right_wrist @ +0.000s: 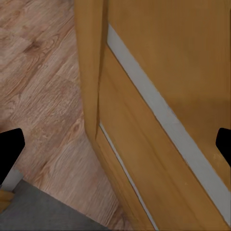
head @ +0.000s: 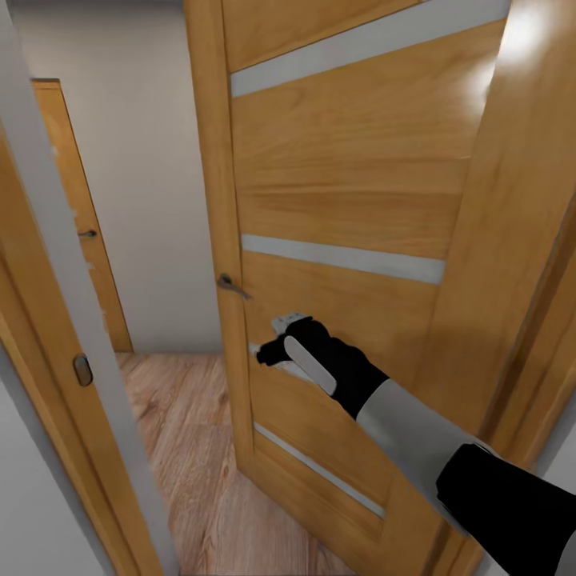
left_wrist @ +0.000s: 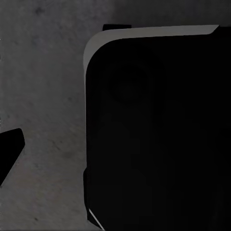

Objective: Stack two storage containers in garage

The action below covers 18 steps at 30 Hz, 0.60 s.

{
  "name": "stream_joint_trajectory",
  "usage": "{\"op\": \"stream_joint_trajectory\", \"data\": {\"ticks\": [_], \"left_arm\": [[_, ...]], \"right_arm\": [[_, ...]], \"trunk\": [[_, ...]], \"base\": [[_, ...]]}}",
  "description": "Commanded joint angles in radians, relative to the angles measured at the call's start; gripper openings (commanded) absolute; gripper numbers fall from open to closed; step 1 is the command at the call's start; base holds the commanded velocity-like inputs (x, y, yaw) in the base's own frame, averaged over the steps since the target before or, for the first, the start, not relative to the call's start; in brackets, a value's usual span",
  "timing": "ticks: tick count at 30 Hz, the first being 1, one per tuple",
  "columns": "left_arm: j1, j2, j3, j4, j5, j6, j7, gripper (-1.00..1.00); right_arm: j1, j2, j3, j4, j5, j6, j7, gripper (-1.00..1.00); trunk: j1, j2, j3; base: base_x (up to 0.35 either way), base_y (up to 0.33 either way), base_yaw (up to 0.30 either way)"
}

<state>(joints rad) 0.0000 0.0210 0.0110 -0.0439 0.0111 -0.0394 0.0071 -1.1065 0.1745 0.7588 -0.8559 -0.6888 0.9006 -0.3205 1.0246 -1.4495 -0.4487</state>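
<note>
The right gripper's (head: 276,346) fingers (right_wrist: 9,149) are spread wide on nothing, pressed near the door (head: 344,200) at the frame's centre, below its handle (head: 232,285). The left gripper's state I cannot tell. No containers in sight. Best push near the door's free edge, steadily. The gap at lower left over the plank floor (head: 184,432) looks narrow.

Door (head: 344,200): top and bottom cut by head view edges. Right gripper (head: 272,340): fingers foreshortened against door, jaw state unclear; fingertips (right_wrist: 9,149) cut by right wrist view edges. Far door (head: 76,216): mostly hidden behind frame (head: 56,240). Left wrist view: dark body (left_wrist: 159,130) blocks most, unidentifiable.
</note>
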Motion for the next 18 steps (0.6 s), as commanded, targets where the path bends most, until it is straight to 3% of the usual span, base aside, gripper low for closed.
{"op": "stream_joint_trajectory", "data": {"ticks": [1,12,18], "left_arm": [[0.0,0.0,0.001,-0.001,0.001,-0.002,0.001,1.0],[0.0,-0.001,0.001,-0.001,0.001,-0.002,0.003,1.0],[0.0,-0.001,0.001,-0.001,0.001,-0.002,0.004,1.0]], "right_arm": [[-0.001,0.0,0.002,-0.011,-0.011,0.002,-0.01,1.0],[-0.001,0.0,0.017,-0.12,-0.015,0.076,-0.006,1.0],[-0.001,0.0,0.082,-0.142,-0.007,0.093,-0.029,1.0]], "trunk": [[0.0,0.0,-0.001],[0.0,0.0,-0.001],[0.0,0.0,-0.001]], "base": [[0.141,0.0,0.0],[0.037,0.0,0.0],[0.002,0.0,0.0]]}}
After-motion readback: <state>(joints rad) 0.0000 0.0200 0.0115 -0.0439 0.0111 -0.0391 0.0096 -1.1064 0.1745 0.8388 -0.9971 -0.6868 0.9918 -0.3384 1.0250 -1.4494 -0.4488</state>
